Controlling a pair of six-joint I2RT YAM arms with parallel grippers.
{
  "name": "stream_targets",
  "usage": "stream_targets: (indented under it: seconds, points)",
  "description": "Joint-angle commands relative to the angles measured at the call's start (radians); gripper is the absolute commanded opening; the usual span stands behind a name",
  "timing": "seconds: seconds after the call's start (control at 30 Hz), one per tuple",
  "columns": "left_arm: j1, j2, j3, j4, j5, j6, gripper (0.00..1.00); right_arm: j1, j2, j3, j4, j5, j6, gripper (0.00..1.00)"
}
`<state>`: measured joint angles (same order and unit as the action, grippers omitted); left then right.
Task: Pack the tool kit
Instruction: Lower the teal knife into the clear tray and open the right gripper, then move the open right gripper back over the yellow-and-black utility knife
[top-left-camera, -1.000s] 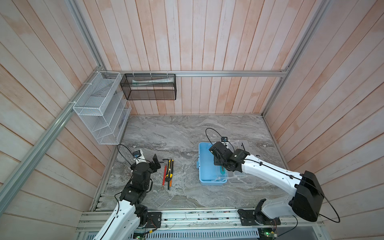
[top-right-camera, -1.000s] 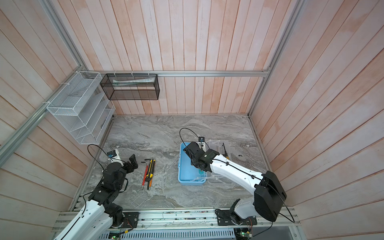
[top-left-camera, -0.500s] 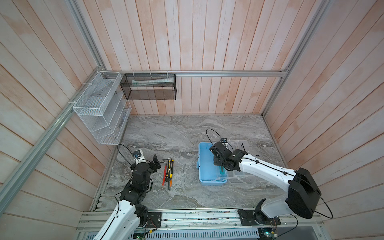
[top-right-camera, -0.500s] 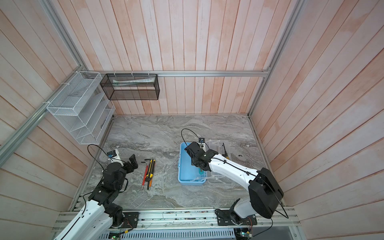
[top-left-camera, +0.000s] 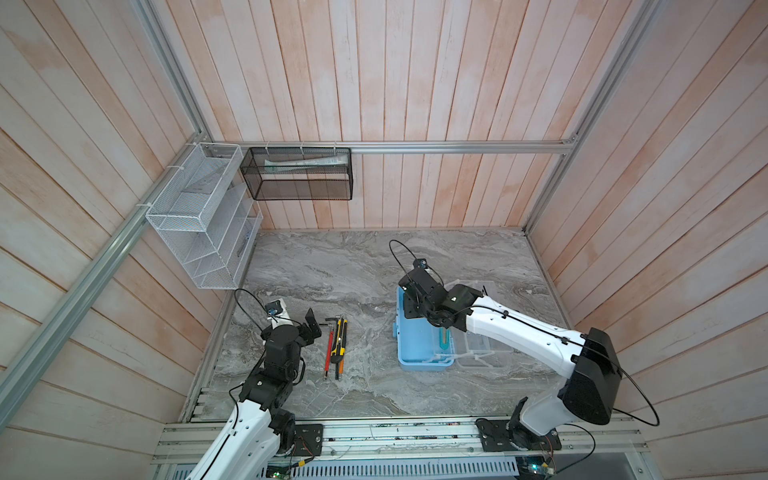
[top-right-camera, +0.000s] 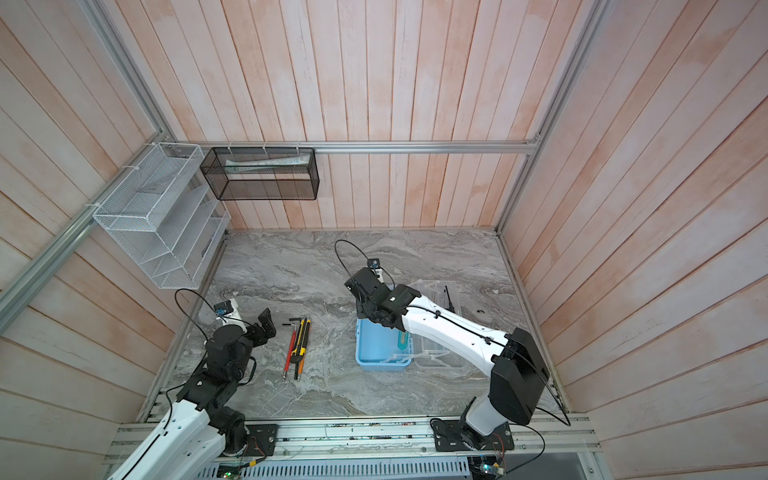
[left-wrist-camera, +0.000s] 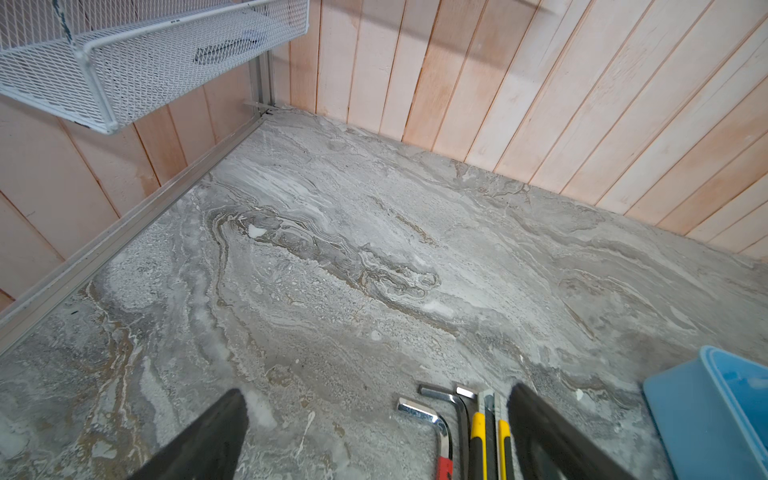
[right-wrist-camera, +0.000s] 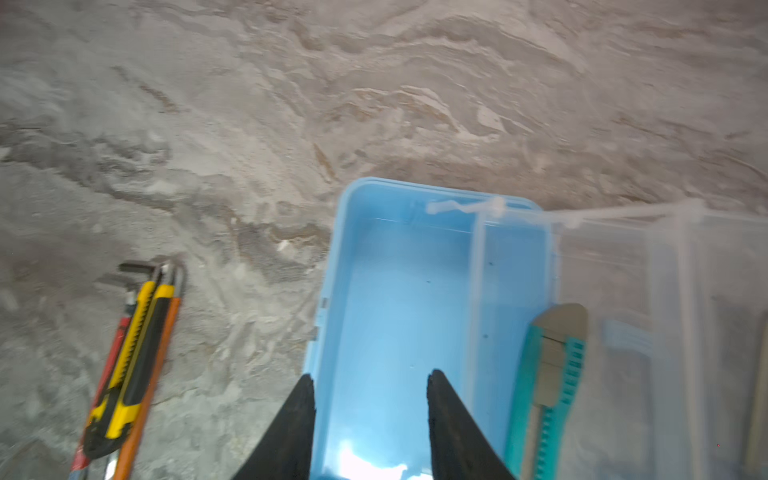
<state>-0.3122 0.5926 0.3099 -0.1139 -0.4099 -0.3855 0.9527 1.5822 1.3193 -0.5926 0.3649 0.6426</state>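
Note:
The light blue tool kit box (top-left-camera: 417, 353) (top-right-camera: 380, 347) lies open, its clear lid (top-left-camera: 478, 347) flat on the table to its right. A teal utility knife (right-wrist-camera: 548, 386) (top-left-camera: 444, 338) lies along the box's side next to the lid. My right gripper (right-wrist-camera: 370, 380) (top-left-camera: 415, 313) hovers over the box's blue floor, open and empty. Left of the box lies a bundle of a yellow utility knife (top-left-camera: 340, 338) (right-wrist-camera: 133, 365), red and orange screwdrivers (top-left-camera: 330, 353) and hex keys (left-wrist-camera: 432, 419). My left gripper (left-wrist-camera: 376, 399) (top-left-camera: 311, 326) stands wide open beside the bundle.
A white wire rack (top-left-camera: 199, 216) hangs on the left wall above the table. A black mesh basket (top-left-camera: 297, 174) hangs on the back wall. Wooden walls close in the marble table (top-left-camera: 353, 266) on three sides.
My right gripper's jaws have spread wider and it has shifted slightly left over the box. The left arm and the tool bundle have not moved.

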Motion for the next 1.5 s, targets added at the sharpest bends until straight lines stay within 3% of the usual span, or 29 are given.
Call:
stream_targets:
  seconds: [0.0,0.1,0.23,0.5,0.93,1.17,1.47]
  points:
    - [0.007,-0.01,0.002,0.002,-0.023,-0.003,0.99,0.068,0.076,0.039,0.107,-0.105,-0.028,0.43]
    - [0.007,-0.014,0.002,-0.004,-0.028,-0.008,0.99,0.109,0.163,0.055,0.222,-0.218,-0.021,0.43]
    - [0.008,-0.042,-0.006,-0.01,-0.034,-0.011,1.0,0.146,0.298,0.119,0.266,-0.274,-0.026,0.46]
    - [0.008,-0.066,-0.012,-0.015,-0.036,-0.013,1.0,0.164,0.481,0.229,0.261,-0.283,-0.036,0.48]
    - [0.009,-0.075,-0.016,-0.016,-0.03,-0.009,1.0,0.163,0.632,0.36,0.184,-0.285,-0.092,0.48]
    - [0.008,-0.091,-0.02,-0.017,-0.029,-0.008,1.0,0.157,0.631,0.353,0.135,-0.256,-0.114,0.46]
    - [0.009,-0.11,-0.025,-0.023,-0.032,-0.009,1.0,0.117,0.535,0.222,0.136,-0.213,-0.144,0.45]
